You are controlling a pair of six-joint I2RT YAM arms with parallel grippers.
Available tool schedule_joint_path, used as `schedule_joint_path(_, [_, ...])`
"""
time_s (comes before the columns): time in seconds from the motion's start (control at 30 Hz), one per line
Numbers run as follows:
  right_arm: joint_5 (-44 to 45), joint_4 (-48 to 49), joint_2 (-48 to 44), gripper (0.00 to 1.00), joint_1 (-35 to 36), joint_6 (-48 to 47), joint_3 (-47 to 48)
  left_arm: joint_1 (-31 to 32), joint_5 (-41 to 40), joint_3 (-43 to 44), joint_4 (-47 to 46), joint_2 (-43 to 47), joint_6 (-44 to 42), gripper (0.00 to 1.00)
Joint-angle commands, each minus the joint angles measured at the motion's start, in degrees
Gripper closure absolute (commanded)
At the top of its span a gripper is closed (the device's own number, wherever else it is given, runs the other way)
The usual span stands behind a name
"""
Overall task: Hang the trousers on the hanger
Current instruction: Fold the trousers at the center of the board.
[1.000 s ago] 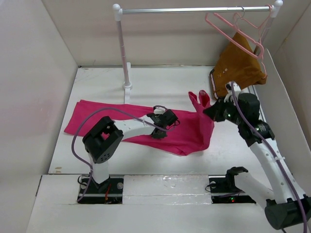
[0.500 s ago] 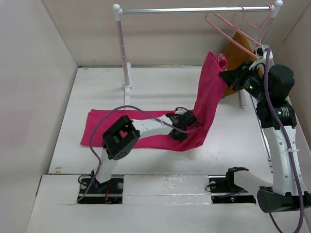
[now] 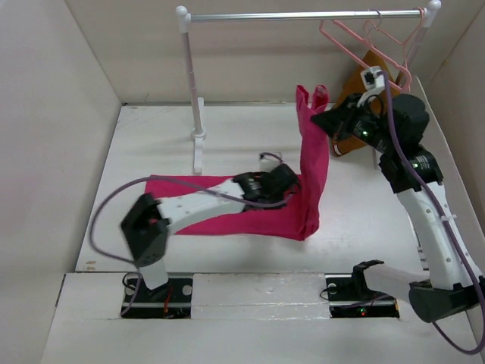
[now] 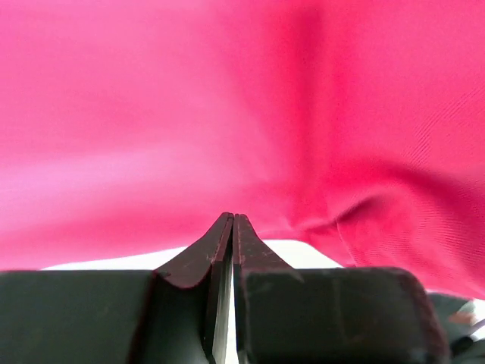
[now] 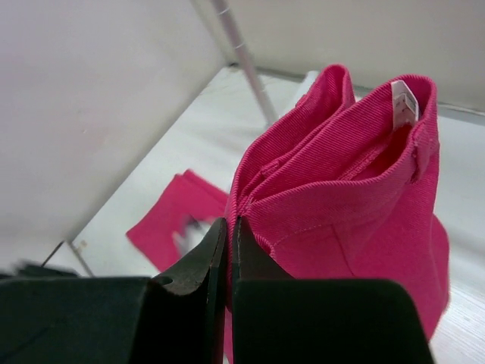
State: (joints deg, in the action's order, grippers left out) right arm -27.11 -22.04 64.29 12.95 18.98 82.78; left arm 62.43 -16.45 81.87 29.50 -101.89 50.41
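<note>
Top external view: the trousers (image 3: pixel 311 167) lie partly on the white surface (image 3: pixel 227 136), a long magenta band spread flat toward the left, while 1 end is lifted upright into a tall fold near the right side. The right pincer (image 3: pixel 327 121) grips the top of that raised fold. In the right wrist view its 2 fingers (image 5: pixel 198 262) are pressed together with the thick ribbed edge of the trousers (image 5: pixel 341 212) clamped between them. A small white label (image 5: pixel 404 102) is sewn inside the bunched cloth; no writing can be read on it.

The left pincer (image 3: pixel 284 182) is raised above the flat part of the cloth, just beside the foot of the raised fold. In the left wrist view its tips (image 4: pixel 233 221) meet with no gap right at the edge of the trousers (image 4: pixel 227 98); whether cloth is caught between them cannot be told.

The hanger (image 3: pixel 356 53) hangs with others like it from the silver rail (image 3: pixel 303 15), above and to the right of the lifted cloth and apart from it. A mustard-brown garment (image 3: pixel 358 82) hangs below them, mostly hidden behind the right arm.
</note>
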Motion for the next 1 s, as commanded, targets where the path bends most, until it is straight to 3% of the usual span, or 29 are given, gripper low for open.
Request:
schedule_joint_path(0.0, [3.9, 8.2, 2.2, 1.0, 7.6, 0.3, 5.1, -6.3, -14.6, -7.4, 6.3, 18.4, 6.2, 1.0])
schedule_joint_path(0.13, [9.5, 9.0, 7.2, 1.0, 16.7, -0.6, 7.9, -17.3, -19.2, -15.1, 10.3, 39.0, 9.4, 1.0])
schedule_joint_path(0.23, [12.8, 9.4, 12.2, 1.0, 22.9, -1.8, 11.1, -28.0, -17.4, -18.1, 6.6, 49.3, 4.9, 0.98])
schedule_joint_path(0.3, [13.7, 10.2, 16.5, 1.0, 26.9, -2.1, 12.7, -35.7, -14.2, -18.2, 5.1, 51.5, 1.4, 0.98])
schedule_joint_path(0.4, [15.0, 11.3, 22.9, 1.0, 31.9, -2.5, 16.3, -42.2, -11.9, -16.0, 6.4, 52.7, -1.1, 0.97])
schedule_joint_path(0.6, [14.6, 13.2, 35.7, 1.0, 39.7, -3.5, 26.0, -42.8, -15.1, -10.2, 8.2, 52.8, -1.6, 0.97])
schedule_joint_path(0.87, [7.0, 21.5, 56.3, 1.0, 47.9, 2.0, 33.9, -42.8, -20.3, -2.9, 11.2, 51.7, -2.2, 0.96])
schedule_joint_path(0.9, [6.5, 24.9, 57.6, 0.91, 48.6, 2.7, 34.5, -42.8, -20.8, -2.6, 11.8, 51.7, -2.5, 0.96])
schedule_joint_path(0.93, [5.1, 26.9, 59.1, 0.73, 49.2, 3.1, 34.9, -42.8, -21.3, -2.3, 12.1, 51.7, -2.8, 0.96])
schedule_joint_path(0.97, [4.1, 25.9, 61.9, 0.37, 49.2, 2.6, 37.2, -42.8, -22.4, -1.9, 12.4, 51.7, -3.1, 0.95])
